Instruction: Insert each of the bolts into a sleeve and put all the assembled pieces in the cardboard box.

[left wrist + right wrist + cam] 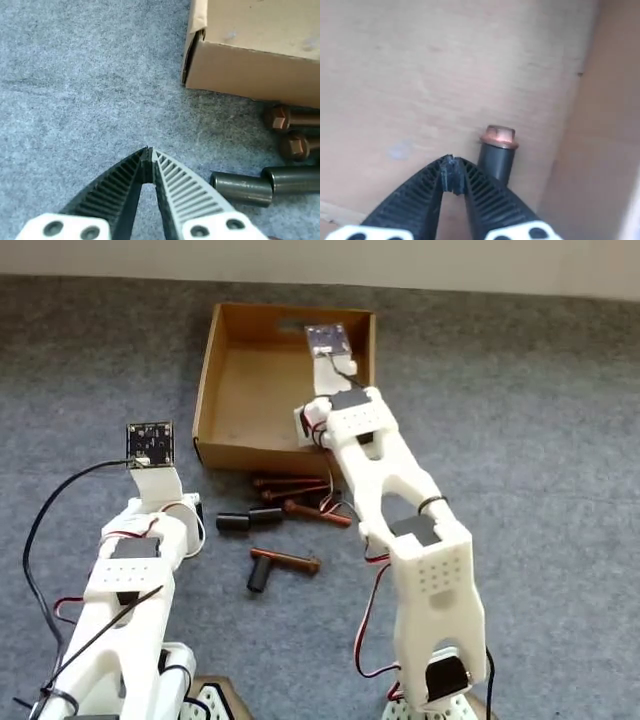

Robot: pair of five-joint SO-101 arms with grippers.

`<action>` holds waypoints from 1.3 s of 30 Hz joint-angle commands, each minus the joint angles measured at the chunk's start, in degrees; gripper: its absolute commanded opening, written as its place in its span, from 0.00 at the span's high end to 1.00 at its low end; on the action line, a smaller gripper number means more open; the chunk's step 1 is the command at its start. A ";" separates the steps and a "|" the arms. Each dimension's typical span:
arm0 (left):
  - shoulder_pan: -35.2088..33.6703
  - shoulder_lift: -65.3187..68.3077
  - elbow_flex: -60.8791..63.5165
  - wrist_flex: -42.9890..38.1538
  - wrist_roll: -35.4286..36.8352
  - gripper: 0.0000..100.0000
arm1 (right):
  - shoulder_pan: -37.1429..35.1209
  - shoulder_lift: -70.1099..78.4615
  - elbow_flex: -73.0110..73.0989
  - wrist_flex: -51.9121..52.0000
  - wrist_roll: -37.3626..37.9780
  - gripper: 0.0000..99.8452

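Left pincer (149,152) and right pincer (451,162) are clenched empty. Bolts (310,511) look rigid, heavy, prone to roll: grip mid-shank.

Nothing here can be read. There is no print, number or sign on the walls of the cardboard box (208,390), and none on the bolts (315,513) or the sleeves (235,522) lying beside it.
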 commanded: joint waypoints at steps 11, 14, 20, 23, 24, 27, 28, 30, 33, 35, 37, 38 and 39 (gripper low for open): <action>-0.57 -0.31 -1.89 0.18 0.26 0.99 | 2.86 -4.62 -1.54 -0.48 0.62 0.99; -0.57 -0.31 -1.89 0.18 0.26 0.99 | 2.86 -5.85 -1.54 -0.48 0.62 0.99; -0.57 -0.31 -1.89 0.18 0.26 0.99 | 2.68 -9.71 -1.54 -0.48 0.70 0.99; -0.57 -0.31 -1.89 0.18 0.26 0.99 | 2.59 -13.58 -1.36 -0.22 0.70 0.99; -0.57 -0.31 -1.89 0.18 0.26 0.99 | 2.68 -15.16 -1.36 0.57 0.70 0.99; -0.57 -0.31 -1.89 0.18 0.26 0.99 | 2.59 -20.70 -1.36 3.38 0.70 0.99; -0.57 -0.31 -1.89 0.18 0.26 0.99 | 2.51 -22.81 -1.36 4.88 0.70 0.99; -0.57 -0.31 -1.89 0.18 0.26 0.99 | 2.51 -26.95 -1.10 8.04 0.79 0.99; -0.57 -0.31 -1.89 0.18 0.26 0.99 | 2.51 -32.66 -0.92 13.32 0.79 0.99; -0.57 -0.31 -1.89 0.18 0.26 0.99 | 2.51 -35.47 -0.92 17.19 0.79 0.99; -0.57 -0.31 -1.89 0.18 0.26 0.99 | 2.51 -37.58 -0.92 20.26 0.79 0.99; -0.57 -0.31 -1.89 0.18 0.26 0.99 | 2.51 -38.46 -0.92 21.67 0.79 0.99; -0.57 -0.31 -1.89 0.18 0.26 0.99 | 2.51 -39.25 -0.92 22.73 0.79 0.99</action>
